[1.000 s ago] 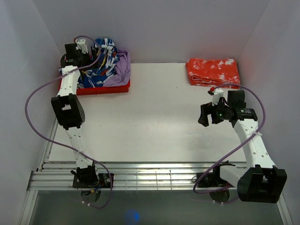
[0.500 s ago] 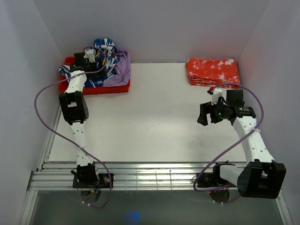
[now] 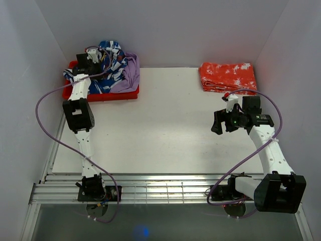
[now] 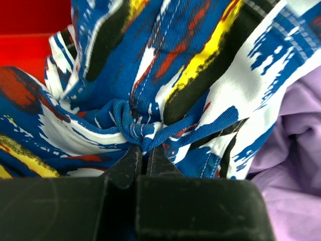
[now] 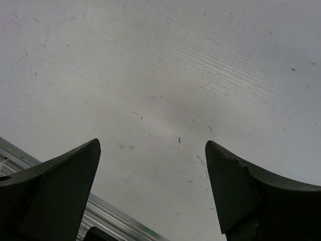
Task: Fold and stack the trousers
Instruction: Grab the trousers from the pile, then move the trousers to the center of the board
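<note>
The left gripper (image 4: 143, 150) has its jaws pinched on a bunched ridge of the trousers (image 4: 165, 75). Only the left wrist view shows this, along with the thin, finely ribbed weave, crumpled in blue, white and black streaks with red and yellow. From above, the trousers lie heaped in the red tray (image 3: 113, 95), with the lilac garment (image 3: 129, 75) against their right. Well right of the tray, the right gripper (image 5: 151, 145) hangs with jaws spread wide over the scuffed white table (image 5: 200, 60).

left gripper (image 4: 143, 156) nipped tight on trousers (image 4: 200, 60) (arm reaching far) | right gripper (image 5: 152, 145) spread wide
</note>
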`<state>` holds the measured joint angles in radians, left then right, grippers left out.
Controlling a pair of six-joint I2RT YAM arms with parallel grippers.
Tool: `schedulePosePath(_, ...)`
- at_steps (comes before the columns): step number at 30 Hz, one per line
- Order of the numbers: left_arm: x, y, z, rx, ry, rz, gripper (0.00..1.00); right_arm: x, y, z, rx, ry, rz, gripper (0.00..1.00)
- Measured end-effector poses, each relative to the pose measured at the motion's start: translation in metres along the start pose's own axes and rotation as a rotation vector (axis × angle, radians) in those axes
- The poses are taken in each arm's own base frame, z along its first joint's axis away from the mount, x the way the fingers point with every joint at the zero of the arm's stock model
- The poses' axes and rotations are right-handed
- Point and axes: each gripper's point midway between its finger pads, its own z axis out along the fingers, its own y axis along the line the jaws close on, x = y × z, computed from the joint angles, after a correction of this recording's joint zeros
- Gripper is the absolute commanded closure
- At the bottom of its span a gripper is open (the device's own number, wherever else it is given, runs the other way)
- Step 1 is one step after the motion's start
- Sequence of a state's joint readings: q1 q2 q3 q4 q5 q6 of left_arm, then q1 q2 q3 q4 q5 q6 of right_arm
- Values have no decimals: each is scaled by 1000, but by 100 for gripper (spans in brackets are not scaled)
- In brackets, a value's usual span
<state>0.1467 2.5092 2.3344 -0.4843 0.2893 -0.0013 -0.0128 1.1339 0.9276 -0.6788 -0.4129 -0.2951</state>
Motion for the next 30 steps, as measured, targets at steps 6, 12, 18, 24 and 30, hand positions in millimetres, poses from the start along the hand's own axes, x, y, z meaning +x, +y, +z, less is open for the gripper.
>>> schedulePosePath(6, -49, -13, -25, 33, -121, -7, 100, -2, 0, -3, 11, -13, -8, 10)
schedulePosePath(12, -162, -44, -111, 62, -416, 47, 100, -5, 1, -7, 15, -27, -16, 10)
schedulePosePath(18, -251, -80, -222, 95, -697, 105, 100, -6, 2, -9, 18, -36, -24, 10)
schedulePosePath(24, -308, -123, -338, 165, -945, 162, 100, -7, 2, -10, 19, -41, -32, 10)
schedulePosePath(30, -315, -182, -438, 358, -1055, 202, 100, -10, 2, -10, 19, -55, -39, 10)
